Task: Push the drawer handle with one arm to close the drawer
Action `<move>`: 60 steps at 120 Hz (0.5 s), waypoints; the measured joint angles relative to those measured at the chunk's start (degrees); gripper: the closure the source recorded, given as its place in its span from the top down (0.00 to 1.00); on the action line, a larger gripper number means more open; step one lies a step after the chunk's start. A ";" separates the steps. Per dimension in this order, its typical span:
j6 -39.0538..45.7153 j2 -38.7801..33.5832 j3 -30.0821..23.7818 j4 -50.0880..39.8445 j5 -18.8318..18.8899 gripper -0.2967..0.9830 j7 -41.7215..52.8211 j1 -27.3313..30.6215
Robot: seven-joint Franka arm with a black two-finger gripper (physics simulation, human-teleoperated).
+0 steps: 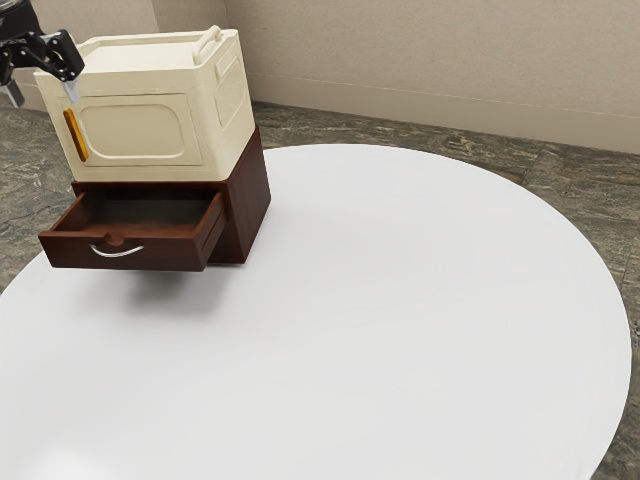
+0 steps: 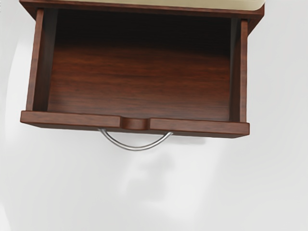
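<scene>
High at the exterior view's upper left, my gripper (image 1: 43, 95) is open, its two fingertips wide apart and nothing between them. It hangs above the level of the drawer, apart from it. The dark brown wooden drawer (image 1: 128, 252) stands pulled out of its cabinet (image 1: 250, 200), its inside bare. A curved silver handle (image 1: 118, 252) is fixed to the drawer's front. From above, the wrist view has the extended drawer (image 2: 139, 82) with the arched handle (image 2: 136, 148) sticking out from its front panel.
A cream box (image 1: 140, 130) with a raised handle and an orange strip on its front sits on top of the cabinet. Cabinet and drawer are near the edge of a round white table (image 1: 380, 300). A beige wall rises behind.
</scene>
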 joint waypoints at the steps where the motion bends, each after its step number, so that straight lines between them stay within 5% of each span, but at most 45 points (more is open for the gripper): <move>1: 0.00 0.00 0.00 0.00 0.00 0.75 -0.03 -0.01; 11: -0.19 -0.46 -0.13 0.74 0.04 0.75 -0.27 -0.21; 26: -2.39 -5.84 -3.56 13.48 -0.38 0.75 -0.55 -1.96; 47: -4.36 -7.58 -4.49 12.61 -2.85 0.75 1.21 -8.02; 53: -5.05 -10.10 -10.76 9.40 -1.89 0.75 2.08 -3.79; 60: -4.92 -18.58 -24.37 -1.99 -0.78 0.75 2.75 9.05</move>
